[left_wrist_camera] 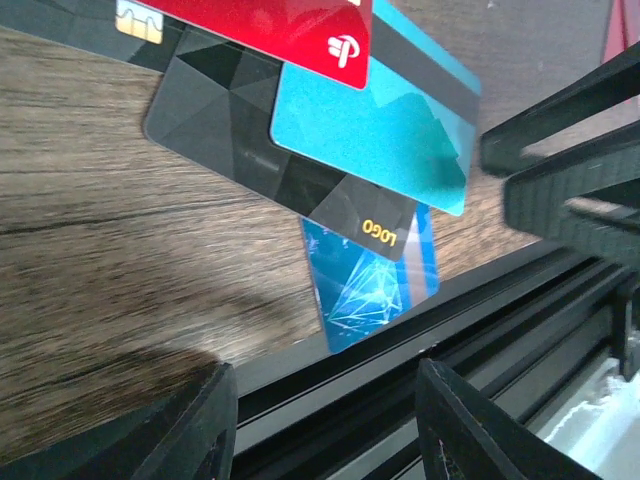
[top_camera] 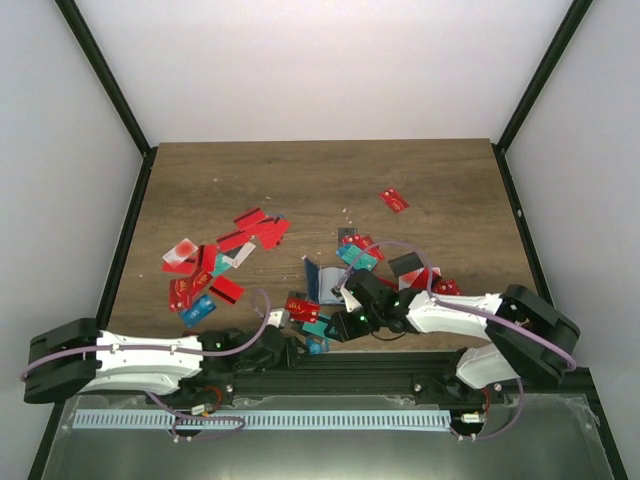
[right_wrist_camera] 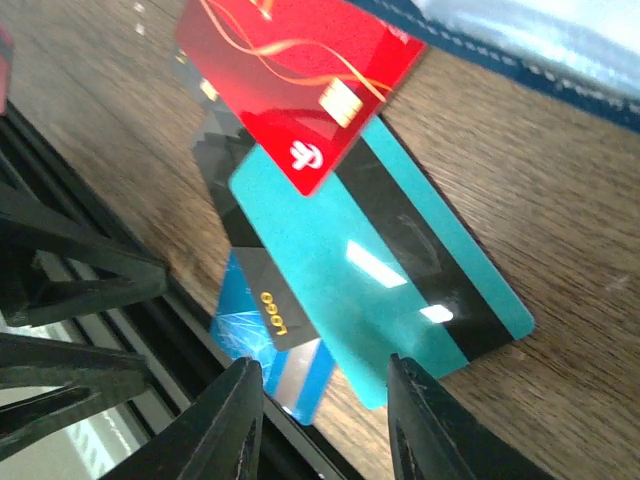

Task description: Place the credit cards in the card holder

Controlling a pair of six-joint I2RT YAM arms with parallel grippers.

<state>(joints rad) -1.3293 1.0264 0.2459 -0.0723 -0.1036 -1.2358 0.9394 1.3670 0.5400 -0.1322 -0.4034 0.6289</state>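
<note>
**Five stacked cards (right_wrist_camera: pixel 380 270), nothing gripped yet**

At the table's (top_camera: pixel 300 175) near edge the left gripper (left_wrist_camera: pixel 325 390) and right gripper (right_wrist_camera: pixel 322 385) stand with fingers apart, clamping nothing. Between them the stack overlaps, blue under black, teal and red. The cards look thin, stiff and slick, probably best pinched at a free edge. Only the right wrist view shows the card holder's (right_wrist_camera: pixel 520 45) stitching, just beyond. The overhead view alone shows scattered cards (top_camera: pixel 250 235) farther off.

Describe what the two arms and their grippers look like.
The left arm and right arm have white shells, black joints and a looping lilac cable each. The left gripper and right gripper are matte black with flat, angular fingers.
</note>
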